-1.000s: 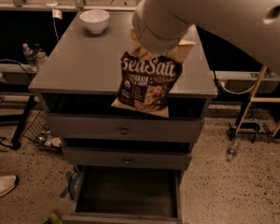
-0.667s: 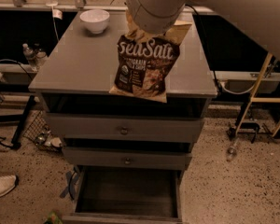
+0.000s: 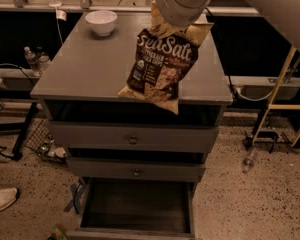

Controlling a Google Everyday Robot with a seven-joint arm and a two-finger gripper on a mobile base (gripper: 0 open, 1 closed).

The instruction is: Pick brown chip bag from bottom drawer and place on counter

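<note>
The gripper (image 3: 177, 15) is found at the upper centre of the frame, at the end of the pale arm (image 3: 250, 4), right over the top edge of the brown chip bag (image 3: 162, 66). Its jaws are closed on the bag's top edge. The bag is seen tilted over the right half of the grey worktop (image 3: 85, 69), its lower corner past the front edge. A white bowl (image 3: 101, 21) is set at the worktop's far left. The bottom drawer (image 3: 137, 204) is pulled out at the bottom centre.
</note>
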